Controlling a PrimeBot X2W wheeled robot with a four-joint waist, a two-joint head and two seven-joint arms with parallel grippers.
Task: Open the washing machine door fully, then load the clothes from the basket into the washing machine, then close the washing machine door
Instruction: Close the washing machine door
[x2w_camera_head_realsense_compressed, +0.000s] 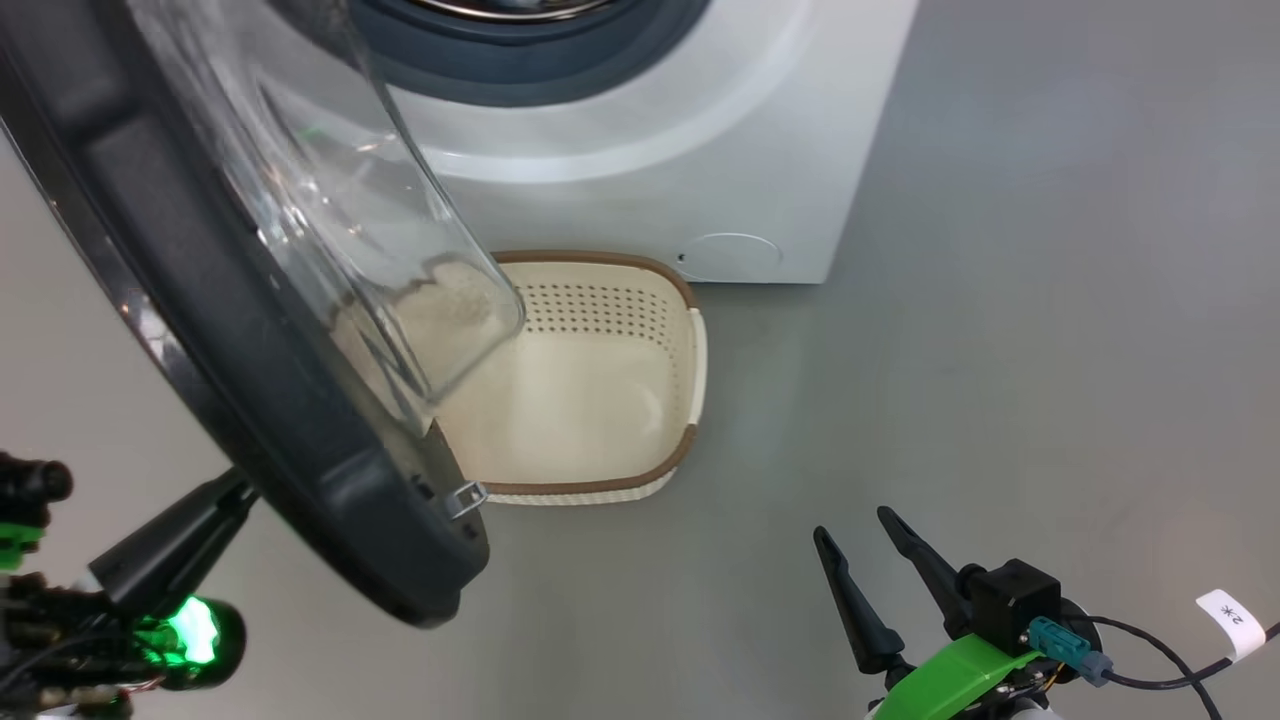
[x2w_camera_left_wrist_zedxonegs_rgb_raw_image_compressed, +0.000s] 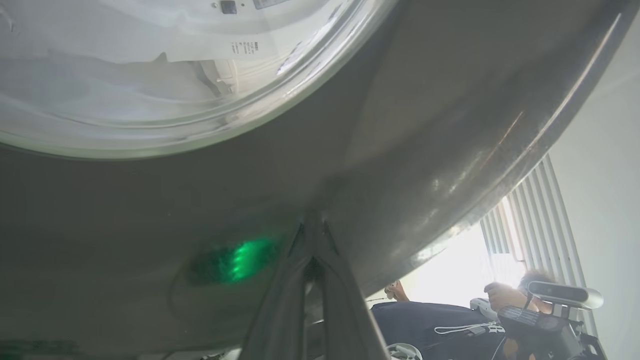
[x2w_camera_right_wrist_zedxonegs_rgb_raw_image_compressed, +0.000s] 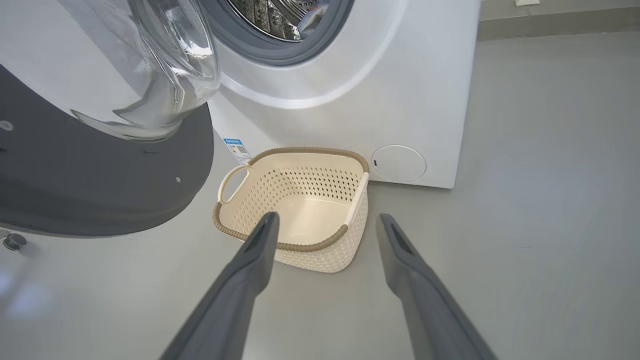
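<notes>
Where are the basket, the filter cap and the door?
basket (x2w_camera_right_wrist_zedxonegs_rgb_raw_image_compressed: 307, 149): right wrist view, far brown rim.
filter cap (x2w_camera_right_wrist_zedxonegs_rgb_raw_image_compressed: 398, 163): right wrist view, its centre.
door (x2w_camera_head_realsense_compressed: 330, 500): head view, dark rim.

a smooth, pale grey floor (x2w_camera_head_realsense_compressed: 1000, 350) carries everything here. the white washing machine (x2w_camera_head_realsense_compressed: 760, 150) stands on it at the back, its lower front corner with the round filter cap (x2w_camera_head_realsense_compressed: 730, 258) meeting the floor. just in front of the machine, left of that cap, the cream basket (x2w_camera_right_wrist_zedxonegs_rgb_raw_image_compressed: 300, 182) sits flat and upright on the floor, its bare bottom showing; whether its back rim touches the machine cannot be told. in the right wrist view a small dark round thing (x2w_camera_right_wrist_zedxonegs_rgb_raw_image_compressed: 12, 241), too small to name, rests on the floor at the left edge.
</notes>
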